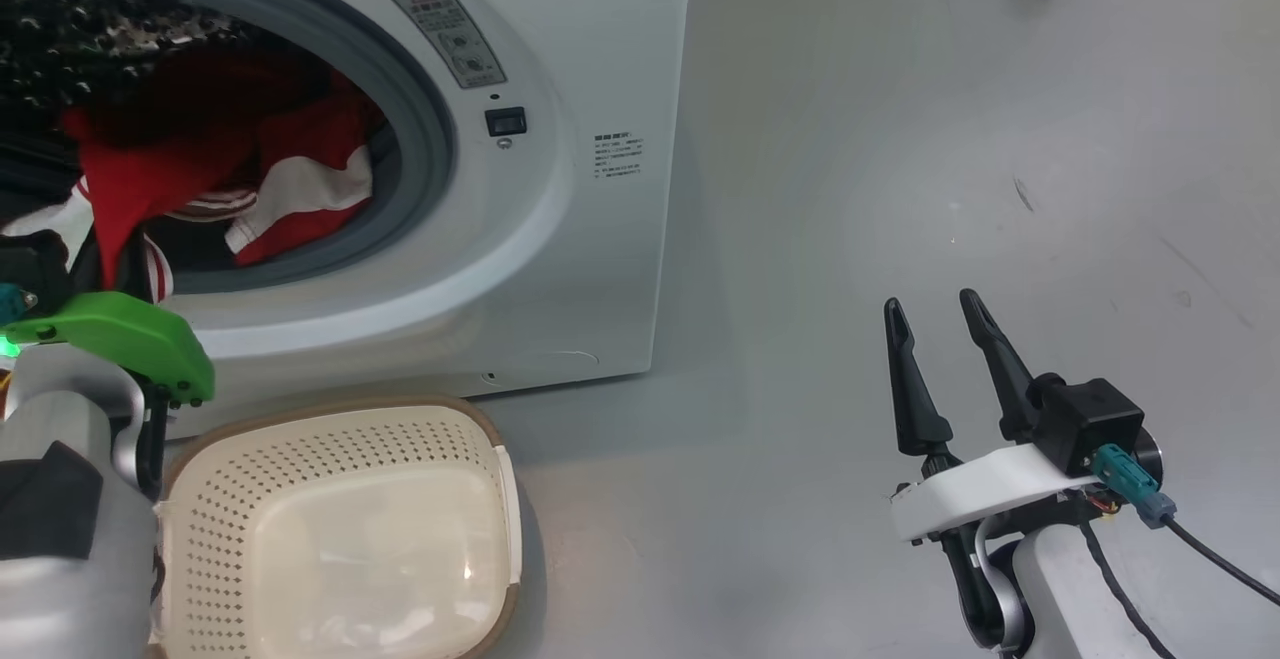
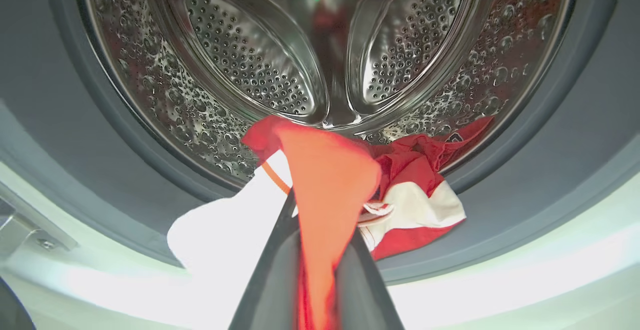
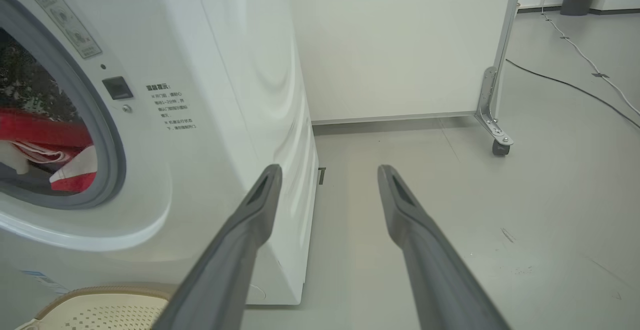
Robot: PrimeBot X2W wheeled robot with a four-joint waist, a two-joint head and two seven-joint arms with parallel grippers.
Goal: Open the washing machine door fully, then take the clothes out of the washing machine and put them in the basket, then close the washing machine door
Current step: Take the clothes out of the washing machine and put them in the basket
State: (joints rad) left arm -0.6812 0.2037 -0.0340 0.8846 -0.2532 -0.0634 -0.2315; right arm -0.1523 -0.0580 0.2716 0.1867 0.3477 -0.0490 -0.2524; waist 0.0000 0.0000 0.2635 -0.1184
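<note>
Clothes (image 2: 330,170) between left claw's (image 2: 325,215) jaws

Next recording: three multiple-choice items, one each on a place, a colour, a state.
1. Where is the small cream perforated plastic basket? A on the floor before the big white front-loading washing machine; B on top of it; C inside it.
2. What colour is the cloth pinched in the left gripper? A blue; B red; C black.
3. The right gripper is: A open, empty; B shut on cloth; C shut on the basket.
1A: it stands below the opening. 2B: red fabric runs between the fingers. 3A: its fingers stand apart, nothing between.
</note>
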